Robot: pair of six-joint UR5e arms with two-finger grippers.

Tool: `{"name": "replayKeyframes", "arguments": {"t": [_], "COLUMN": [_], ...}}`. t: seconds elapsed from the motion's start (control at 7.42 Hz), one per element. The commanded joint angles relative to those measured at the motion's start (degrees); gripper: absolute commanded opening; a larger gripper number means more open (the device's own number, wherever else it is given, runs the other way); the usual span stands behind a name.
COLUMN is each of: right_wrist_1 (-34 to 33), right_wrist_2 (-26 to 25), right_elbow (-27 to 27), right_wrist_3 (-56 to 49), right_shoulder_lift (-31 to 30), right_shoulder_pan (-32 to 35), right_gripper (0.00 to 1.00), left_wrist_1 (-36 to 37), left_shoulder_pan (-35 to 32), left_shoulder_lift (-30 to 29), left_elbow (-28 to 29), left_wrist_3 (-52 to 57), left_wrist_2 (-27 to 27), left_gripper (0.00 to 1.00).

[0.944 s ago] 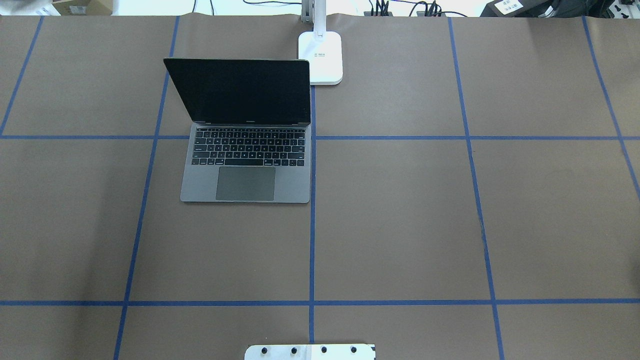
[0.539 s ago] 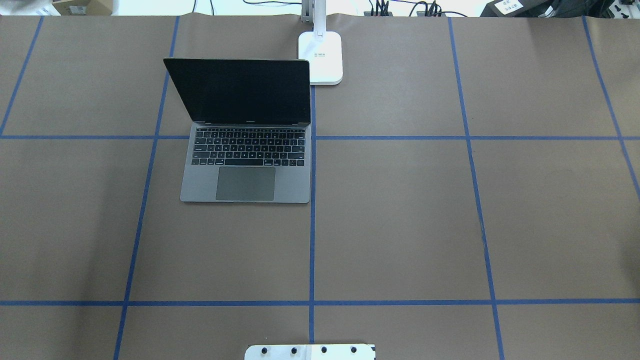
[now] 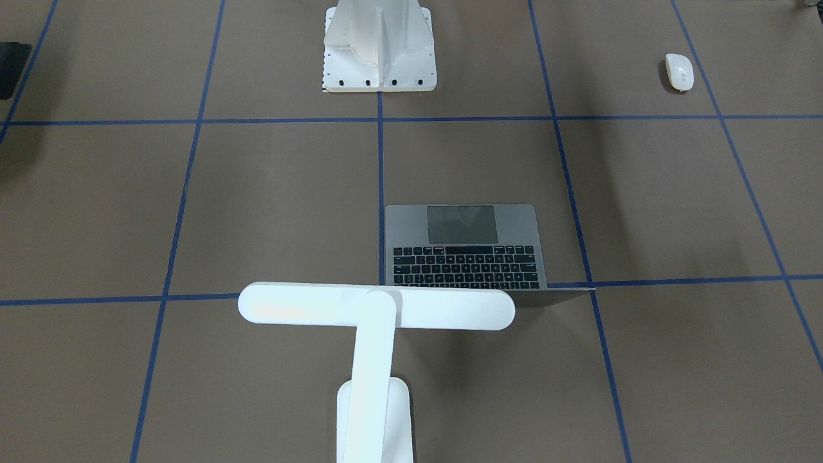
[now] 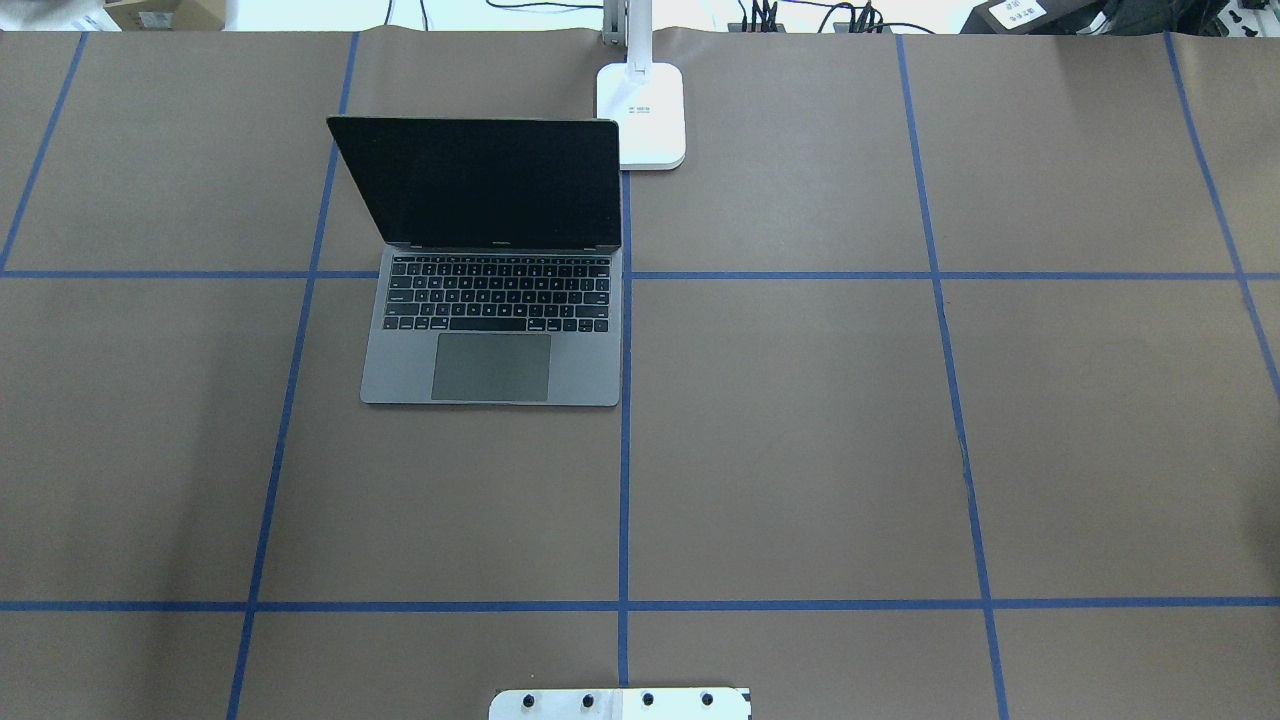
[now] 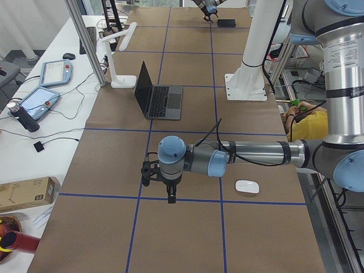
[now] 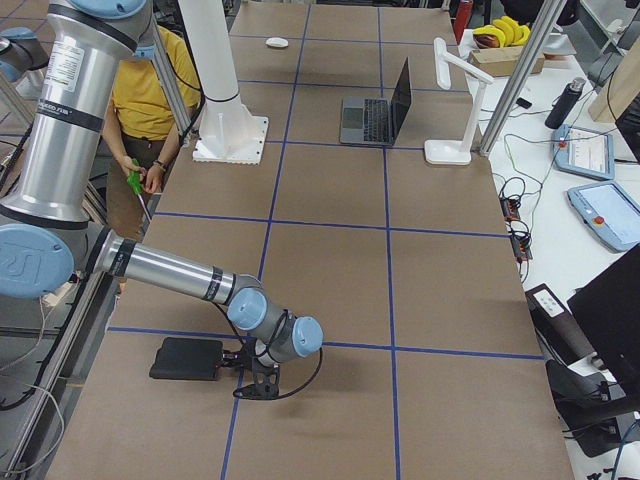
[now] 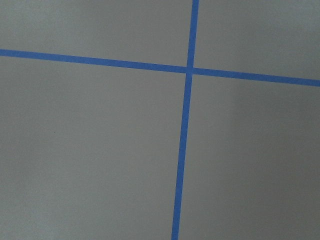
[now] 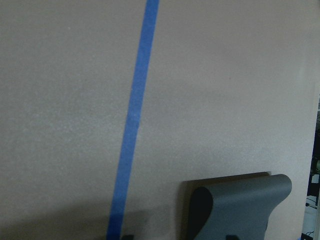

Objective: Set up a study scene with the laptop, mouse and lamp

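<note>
**Desk:** What do you have on the table (image 4: 800,450)?

**Floor:** You have the laptop (image 4: 490,340) open on the left half, its screen dark; the lamp (image 3: 376,307) stands just beyond its far right corner, at the far edge; the mouse (image 3: 679,71) lies at the near left, well apart from both.

**Desk:** And the pincers?

**Floor:** Your left gripper (image 5: 170,196) hangs over the paper near a blue tape crossing (image 7: 189,70), the mouse close by; your right gripper (image 6: 255,388) sits low, just beside the black pad (image 6: 187,359) at the near right; released or clenched, you cannot tell for the left; the right is partly open.
</note>
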Motion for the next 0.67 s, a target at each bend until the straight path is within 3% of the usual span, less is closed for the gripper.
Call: {"name": "replayKeyframes", "arguments": {"t": [0.0,0.54], "right_wrist_1": [0.0,-0.3], "right_wrist_2": [-0.1,0.0], "right_elbow": [1.1,0.5], "right_wrist_3": [-0.7,-0.1], "right_shoulder_lift": [-2.6,-3.0], "right_shoulder_pan": [0.0,-0.3], "right_gripper": [0.67,0.67], "left_wrist_1": [0.0,-0.1], "left_shoulder_pan": [0.0,0.0], "left_shoulder_lift": [0.0,0.3], "left_elbow": [0.0,-0.1], "left_wrist_3": [0.0,0.0], "left_wrist_2": [0.0,0.0], "left_gripper": [1.0,1.0]}}
